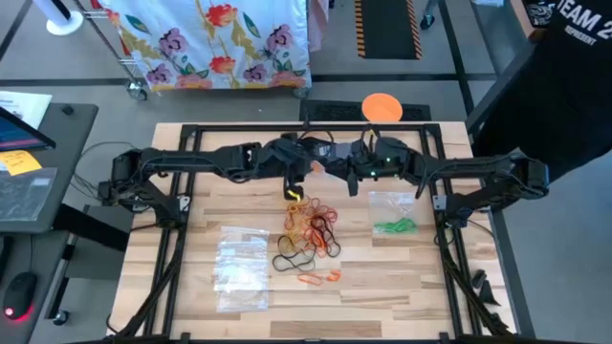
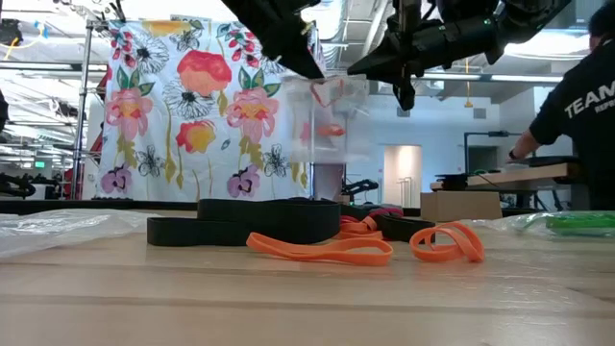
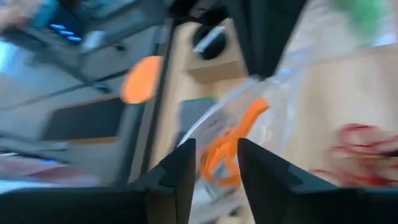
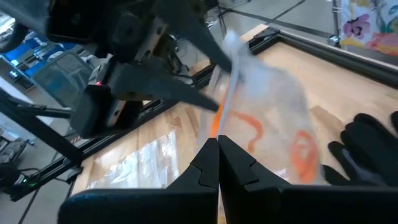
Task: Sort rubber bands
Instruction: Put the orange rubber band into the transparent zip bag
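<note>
Mixed rubber bands heaped mid-table, no shared long axis; two loose orange bands lying flat at the near edge. Clear bag with orange bands inside hanging upright above the table's far middle. Right gripper pinched shut on its edge, left gripper parted around it. "TEAM" legible on a person's black shirt, far right

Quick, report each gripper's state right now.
Left gripper: fingers parted, at the clear bag holding orange rubber bands; grip cannot be told.
Right gripper: shut on the clear bag.
</note>
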`<state>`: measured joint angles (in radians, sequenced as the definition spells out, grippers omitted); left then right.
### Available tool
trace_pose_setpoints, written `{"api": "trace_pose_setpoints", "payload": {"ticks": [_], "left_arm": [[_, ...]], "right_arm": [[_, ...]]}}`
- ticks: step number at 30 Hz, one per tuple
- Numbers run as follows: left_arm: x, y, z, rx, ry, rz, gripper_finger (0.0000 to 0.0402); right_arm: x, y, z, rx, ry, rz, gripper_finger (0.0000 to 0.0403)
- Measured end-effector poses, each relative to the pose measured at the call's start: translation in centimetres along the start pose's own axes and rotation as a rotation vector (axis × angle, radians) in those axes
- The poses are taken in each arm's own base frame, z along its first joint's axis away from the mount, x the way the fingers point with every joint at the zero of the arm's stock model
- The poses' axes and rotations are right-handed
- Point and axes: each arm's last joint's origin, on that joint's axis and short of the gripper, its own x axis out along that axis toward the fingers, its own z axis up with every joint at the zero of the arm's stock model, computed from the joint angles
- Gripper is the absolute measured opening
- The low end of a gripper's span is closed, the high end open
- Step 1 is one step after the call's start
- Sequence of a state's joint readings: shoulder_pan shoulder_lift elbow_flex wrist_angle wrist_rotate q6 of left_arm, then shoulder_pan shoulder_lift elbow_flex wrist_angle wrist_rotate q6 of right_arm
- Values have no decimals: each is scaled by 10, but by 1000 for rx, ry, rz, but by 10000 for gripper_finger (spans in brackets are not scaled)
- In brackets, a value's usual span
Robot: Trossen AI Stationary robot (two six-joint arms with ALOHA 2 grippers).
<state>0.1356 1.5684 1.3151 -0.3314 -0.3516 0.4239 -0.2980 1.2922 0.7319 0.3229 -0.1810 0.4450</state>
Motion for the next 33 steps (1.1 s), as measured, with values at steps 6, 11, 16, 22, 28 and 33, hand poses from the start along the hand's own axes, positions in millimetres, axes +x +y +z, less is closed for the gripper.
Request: {"api": "trace_pose_setpoints", "payload": {"ticks": [6,11,16,22,28,33], "left_arm": [[-3,-4,4,48,12,86,120],[-3,-6,7,-137,-14,91,120],[-18,-3,7,-48,34,189,120],[-67,6,9,-107,-1,187,120],[-95,8,-24,-201,77,118,121],[-96,-13,-55,-291,-12,-85,121]], "right_arm": [[-2,-10,5,10,-6,-11,0],[-3,-13,6,14,-9,-15,0],[-10,-15,10,24,7,-49,0],[-20,-22,24,34,81,-18,0],[-26,-19,23,-19,181,-167,0],[-24,-11,23,-63,193,-154,0]]}}
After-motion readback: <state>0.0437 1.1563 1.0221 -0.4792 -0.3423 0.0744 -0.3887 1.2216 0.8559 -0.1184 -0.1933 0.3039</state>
